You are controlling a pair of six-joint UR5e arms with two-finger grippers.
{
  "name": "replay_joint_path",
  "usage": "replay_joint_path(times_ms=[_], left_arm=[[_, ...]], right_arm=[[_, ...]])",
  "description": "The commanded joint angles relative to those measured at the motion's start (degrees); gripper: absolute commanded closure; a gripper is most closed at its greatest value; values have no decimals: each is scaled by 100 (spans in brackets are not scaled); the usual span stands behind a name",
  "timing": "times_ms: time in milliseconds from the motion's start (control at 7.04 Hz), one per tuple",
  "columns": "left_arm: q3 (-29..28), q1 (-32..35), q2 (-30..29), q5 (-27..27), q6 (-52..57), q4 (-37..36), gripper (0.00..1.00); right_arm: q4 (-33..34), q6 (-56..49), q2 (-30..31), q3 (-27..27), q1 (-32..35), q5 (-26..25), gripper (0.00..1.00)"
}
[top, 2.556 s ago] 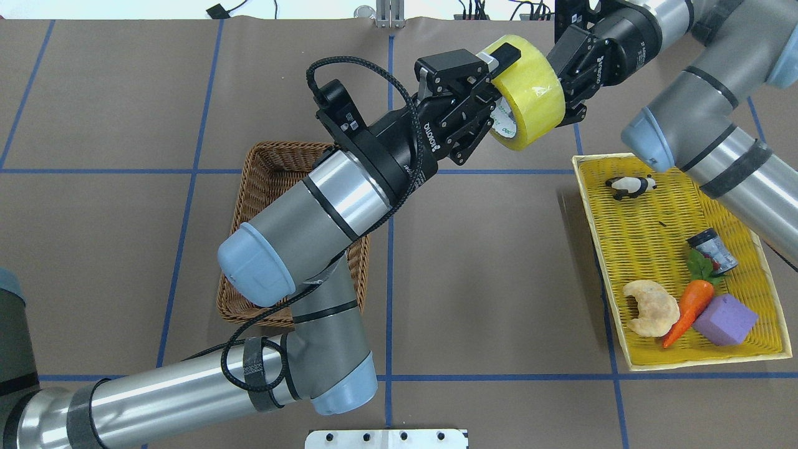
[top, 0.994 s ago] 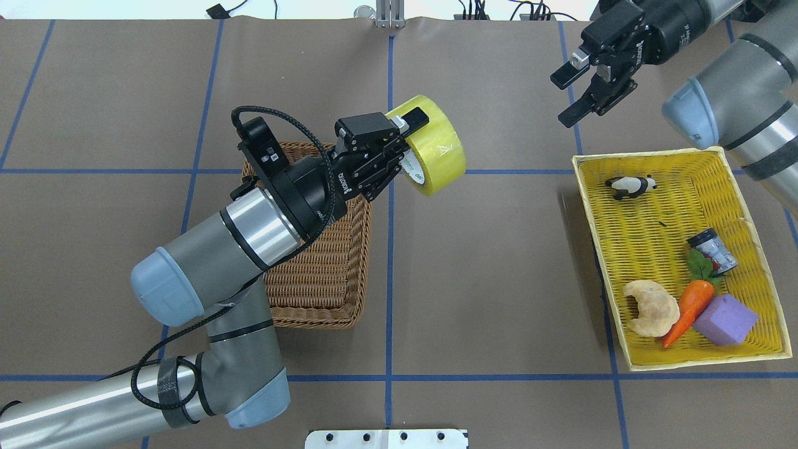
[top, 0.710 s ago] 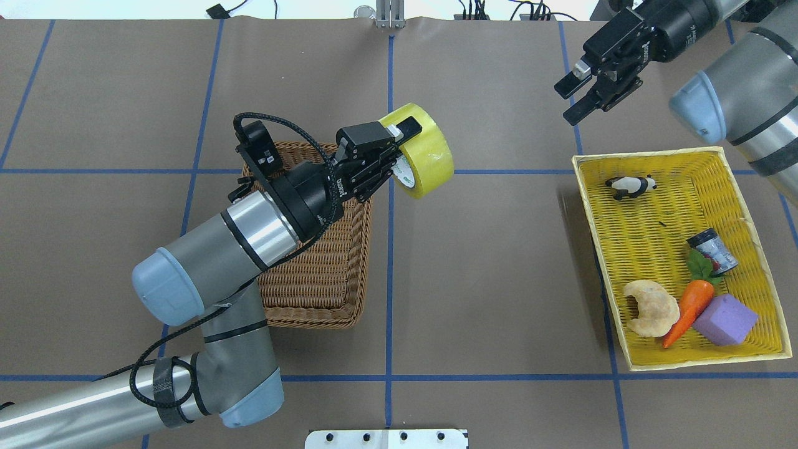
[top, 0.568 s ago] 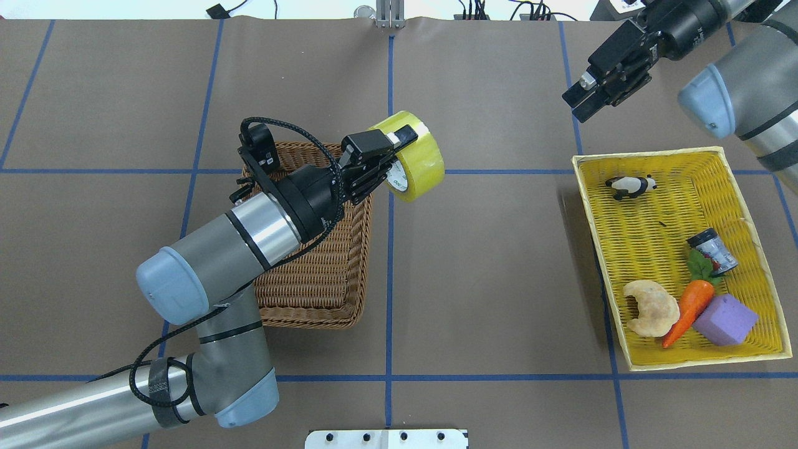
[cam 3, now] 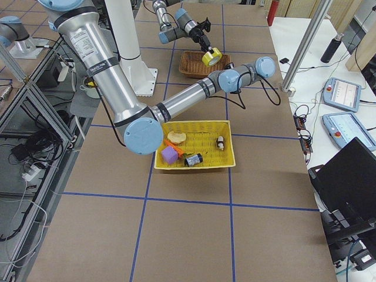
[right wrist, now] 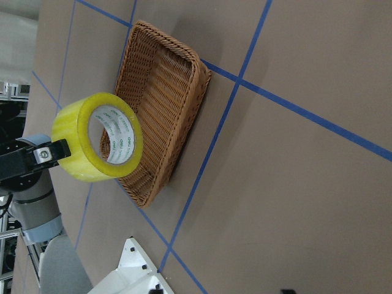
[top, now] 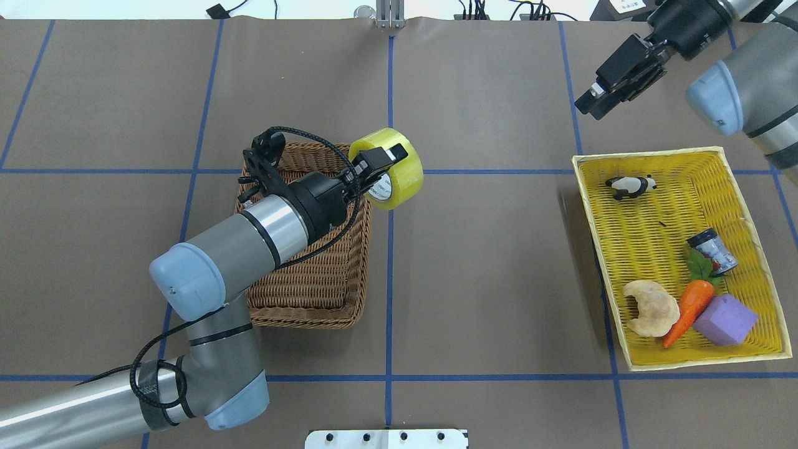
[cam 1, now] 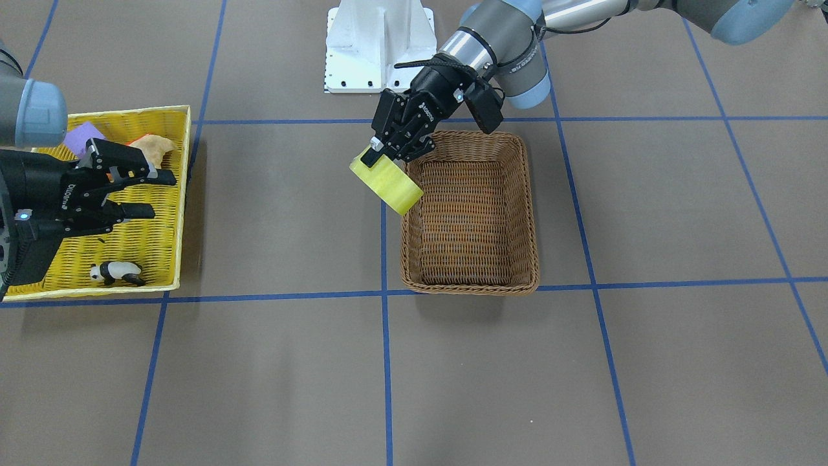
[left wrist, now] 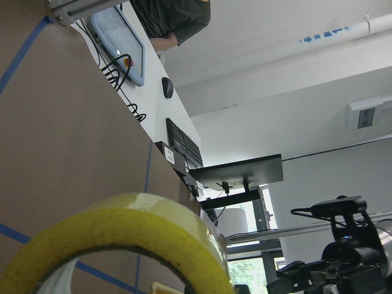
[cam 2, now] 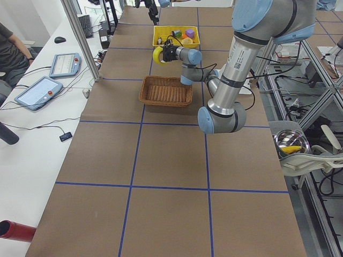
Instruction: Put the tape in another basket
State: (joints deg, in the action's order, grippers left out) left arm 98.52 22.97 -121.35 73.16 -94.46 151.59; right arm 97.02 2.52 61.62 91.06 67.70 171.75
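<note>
Now left tool (top: 379,163) clamps glossy yellow tape (top: 406,172) by woven wicker basket (top: 324,274); right tool (cam 1: 158,195) agape.

The left gripper (cam 1: 390,150) grips the tape (cam 1: 387,184) by the basket (cam 1: 469,285) rim.

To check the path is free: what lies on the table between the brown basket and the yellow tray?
Nothing: the overhead view shows only bare table with blue lines between basket and yellow tray; the held tape hangs above, near the basket.
</note>
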Motion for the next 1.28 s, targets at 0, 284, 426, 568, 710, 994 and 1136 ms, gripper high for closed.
replay_joint_path(times_ms=[0,284,426,568,710,994,1136], left_arm=[[1027,32,278,418,200,-1924,96],[1649,529,191,1562,209,-4117,96],[1723,777,34,2075,209,-4851,96],[1697,788,41,2149,504,-5467,96],[1662,797,-3,2159,1038,-6117,96],[1121,779,-29,2612,1254,-6344,96],[717,788,-212,2973,1394,-6309,96]], right_arm=[[-61,2,87,8,33,-115,29],[-69,2,131,17,68,-237,29],[-70,2,140,69,68,-369,29],[-70,2,148,104,77,-509,28],[-70,29,192,183,77,-798,27],[-70,151,332,359,94,-1194,27],[-70,161,429,438,129,-1431,26]])
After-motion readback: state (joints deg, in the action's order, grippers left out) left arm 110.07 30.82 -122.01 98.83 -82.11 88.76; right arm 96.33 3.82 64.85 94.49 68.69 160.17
